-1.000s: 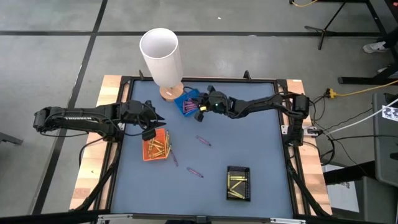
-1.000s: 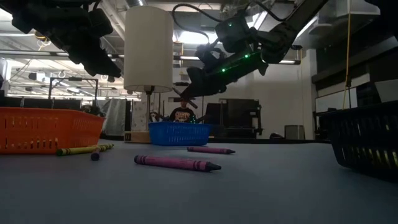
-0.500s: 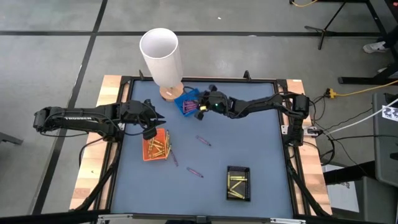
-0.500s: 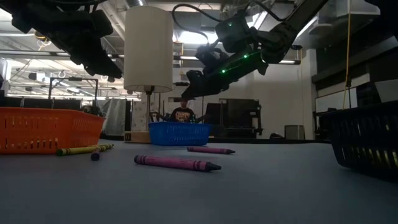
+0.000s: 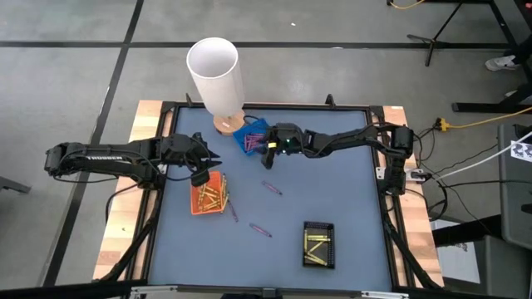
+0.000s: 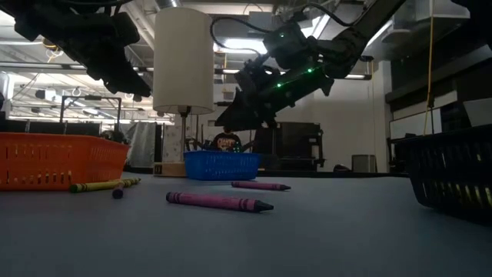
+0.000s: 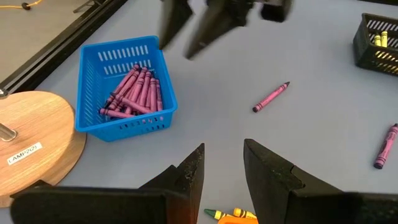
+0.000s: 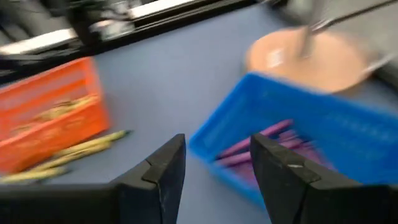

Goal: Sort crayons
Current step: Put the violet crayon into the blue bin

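Purple-pink crayons (image 7: 134, 93) lie heaped in the blue tray (image 5: 251, 134) at the far middle. Two more purple crayons (image 5: 272, 188) (image 5: 260, 229) lie flat on the mat. Orange-gold crayons fill the orange tray (image 5: 208, 196), and yellow ones lie in the black tray (image 5: 318, 245). My right gripper (image 8: 217, 165) hangs open in the air just beside the blue tray's near right side, holding nothing. My left gripper (image 7: 222, 168) is open above the orange tray's far edge, also holding nothing.
A white lamp shade (image 5: 214, 71) on a round wooden base (image 7: 31, 146) stands just left of the blue tray. A few loose crayons (image 6: 96, 185) lie beside the orange tray. Open mat lies between the three trays. A black frame (image 5: 378, 108) rims the table.
My right gripper has opened partway beside the blue tray and rolled at the wrist, staying at about the same spot. My left arm has kept still.
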Available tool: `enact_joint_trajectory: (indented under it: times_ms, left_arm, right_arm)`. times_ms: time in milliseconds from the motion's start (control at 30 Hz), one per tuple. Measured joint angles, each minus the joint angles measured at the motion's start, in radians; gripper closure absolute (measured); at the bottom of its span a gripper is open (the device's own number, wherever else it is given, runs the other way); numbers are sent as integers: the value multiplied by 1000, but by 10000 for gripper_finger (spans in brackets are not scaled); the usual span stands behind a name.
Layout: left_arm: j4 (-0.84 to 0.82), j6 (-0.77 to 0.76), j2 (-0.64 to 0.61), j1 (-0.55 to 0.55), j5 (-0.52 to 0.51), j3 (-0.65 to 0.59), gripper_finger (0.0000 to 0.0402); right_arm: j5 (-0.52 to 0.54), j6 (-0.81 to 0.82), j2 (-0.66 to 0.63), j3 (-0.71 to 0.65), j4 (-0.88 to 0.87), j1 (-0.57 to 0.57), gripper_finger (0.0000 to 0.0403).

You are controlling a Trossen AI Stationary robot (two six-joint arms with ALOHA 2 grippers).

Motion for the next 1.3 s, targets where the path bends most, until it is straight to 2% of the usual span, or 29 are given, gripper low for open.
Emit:
enact_joint_trajectory:
  times_ms: [100,300,600,900,1067,1300]
  left_arm:
    - [0,0,0,0,0,0,305]
    - [0,0,0,0,0,0,305]
    - [0,0,0,0,0,0,305]
    - [0,0,0,0,0,0,305]
    - [0,0,0,0,0,0,305]
    - [0,0,0,0,0,0,305]
  right_arm:
    - [-67,27,0,0,-36,29,224]
    - [-68,0,0,0,-118,132,223]
    - [186,-1,21,0,-261,273,223]
    - [229,3,112,0,-263,328,223]
    - [278,14,125,2,-257,328,223]
    - [283,13,124,1,-245,327,223]
